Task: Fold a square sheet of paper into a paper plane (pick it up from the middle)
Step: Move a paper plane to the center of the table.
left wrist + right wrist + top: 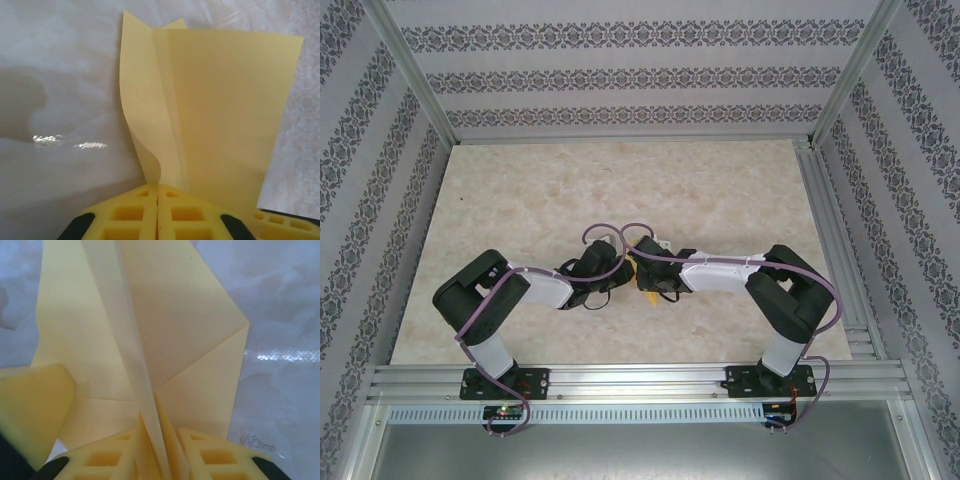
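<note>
Both arms are folded in toward the middle of the table, wrists almost nose to nose, and the paper is caught between them. From above it is just a sliver of yellow where the two grippers meet, a little nearer the arm bases than the table's centre.

Left gripper first: clenched. Its two yellow fingers are pressed flat together with no gap in the seam, and the paper's lower edge goes right into that seam, so it has the sheet pinched. From there the paper stands up and away from the camera as a broad flat panel on the right. A narrower layer on the left curls outward in a soft S-bend, and a small point pokes up behind the top edge. Low in the right corner sits another yellow latticed finger, just beside the sheet.

Over to the right gripper. Its fingers straddle a raised centre crease, a pale ridge running up from the jaws, with folded layers sloping off on both sides and a diagonal fold to a corner at right. The jaws stand narrow with paper layers packed between them, but I can't tell whether they are actually pressing or just sitting around the ridge. A smooth yellow finger lies against the paper at lower left.

It is creased and layered, not yet a dart.
</note>
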Controlling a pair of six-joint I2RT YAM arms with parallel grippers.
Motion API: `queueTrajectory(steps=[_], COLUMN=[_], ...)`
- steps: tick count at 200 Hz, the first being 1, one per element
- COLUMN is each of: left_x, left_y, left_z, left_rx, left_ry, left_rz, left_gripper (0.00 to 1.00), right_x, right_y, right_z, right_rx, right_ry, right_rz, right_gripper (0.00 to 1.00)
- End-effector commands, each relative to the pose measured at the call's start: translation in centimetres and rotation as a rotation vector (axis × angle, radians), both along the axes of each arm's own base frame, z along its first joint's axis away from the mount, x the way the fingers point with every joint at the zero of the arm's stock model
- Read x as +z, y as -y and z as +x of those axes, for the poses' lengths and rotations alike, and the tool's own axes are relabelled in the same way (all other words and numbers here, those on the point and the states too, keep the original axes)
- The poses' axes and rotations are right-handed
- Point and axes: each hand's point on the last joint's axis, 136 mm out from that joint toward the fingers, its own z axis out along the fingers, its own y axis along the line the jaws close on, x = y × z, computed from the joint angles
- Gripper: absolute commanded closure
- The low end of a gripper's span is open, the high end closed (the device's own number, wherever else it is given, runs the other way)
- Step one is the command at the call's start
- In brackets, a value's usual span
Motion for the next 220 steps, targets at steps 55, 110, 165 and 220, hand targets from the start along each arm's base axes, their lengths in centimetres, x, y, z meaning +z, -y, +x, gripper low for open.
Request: queueTrajectory(steps=[55, 110, 165, 220], left_x=[1.6, 2.7, 4.6, 5.6], left_y=[-5.3, -11.3, -17.1, -19.4], left_z=[0.1, -1.0, -2.7, -4.1], left_rx=[0.106, 0.19, 0.288, 0.316], left_ry=[0.002, -0.034, -0.035, -0.023], left_rz=[0.057, 0.222, 0.383, 0.423], left_gripper=[0.67, 0.3, 0.09, 0.01], right_x=[-0.5, 3.1, 6.2, 5.8], right_y=[0.8, 0.2, -2.9, -5.7], right_z=[0.1, 2.2, 7.9, 13.6], right_rx=[0.001, 0.081, 0.217, 0.266], right_ry=[0.014, 0.126, 0.216, 0.248], right_rz=[-0.088, -0.14, -0.097, -0.106], right_gripper=[0.9, 0.94, 0.94, 0.93])
